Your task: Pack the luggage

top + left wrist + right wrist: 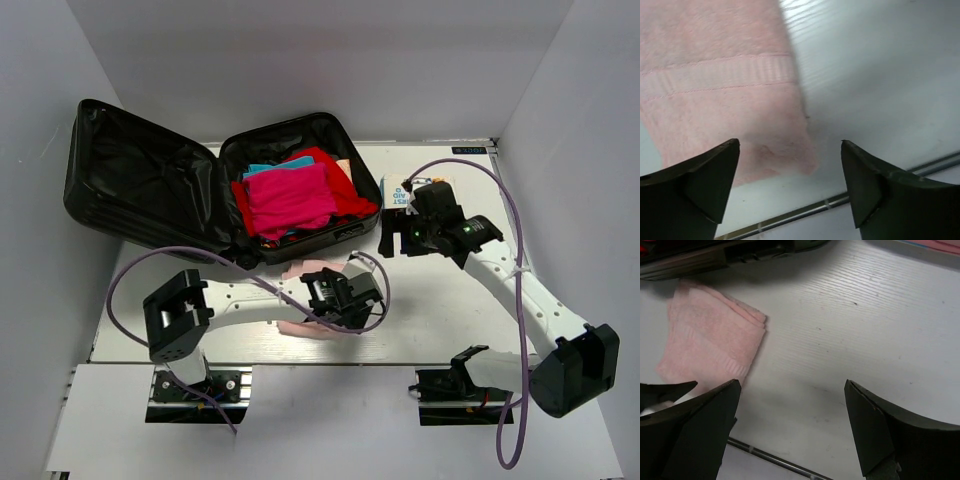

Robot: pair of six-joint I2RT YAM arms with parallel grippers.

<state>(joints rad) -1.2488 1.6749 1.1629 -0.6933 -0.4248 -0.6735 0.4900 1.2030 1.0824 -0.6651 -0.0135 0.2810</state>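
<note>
Left gripper (789,145): fingers apart, empty, over the pink towel (725,85) lying just in front of the suitcase (140,185). Right gripper (792,385): apart, empty, right of the suitcase near a first-aid box (397,192). Suitcase lies open at the far left of the table (450,310), with clothes (290,195) in its right half. Judged: shell stiff, likely slick; take the lid by its free rim.

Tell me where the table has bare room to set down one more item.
Free: the table between the pink towel and the right arm. Crowded: in front of the luggage, where the left gripper hovers over the towel, and around the first-aid box.
</note>
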